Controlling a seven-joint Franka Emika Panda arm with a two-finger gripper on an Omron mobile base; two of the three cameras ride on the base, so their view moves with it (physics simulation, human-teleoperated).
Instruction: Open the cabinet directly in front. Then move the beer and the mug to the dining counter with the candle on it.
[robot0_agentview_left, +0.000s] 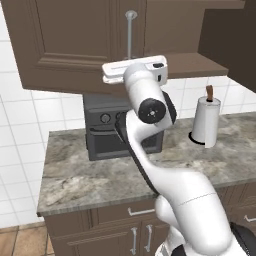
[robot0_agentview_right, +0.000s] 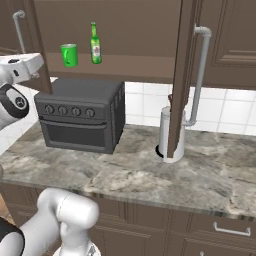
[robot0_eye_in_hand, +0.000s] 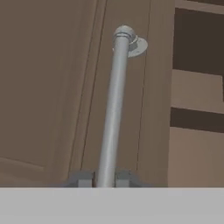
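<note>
Cabinet (robot0_agentview_right: 150, 30): right door swung open, left door partly open; gripper (robot0_eye_in_hand: 104, 179) closed on left door's silver handle (robot0_eye_in_hand: 114, 100), one finger each side; mug (robot0_agentview_right: 69, 55) and beer (robot0_agentview_right: 95, 44) upright on shelf, near each other, above toaster oven (robot0_agentview_right: 80, 120); paper towel roll (robot0_agentview_left: 206, 121) on counter (robot0_agentview_right: 125, 170).

In the right base view the mug (robot0_agentview_right: 69, 55) stands on the cabinet (robot0_agentview_right: 150, 30) shelf, the beer (robot0_agentview_right: 95, 44) just beside it at 3 o'clock; the toaster oven (robot0_agentview_right: 80, 121) sits below on the desk (robot0_agentview_right: 150, 175), the paper towel roll (robot0_agentview_right: 172, 135) at its 3 o'clock.
</note>
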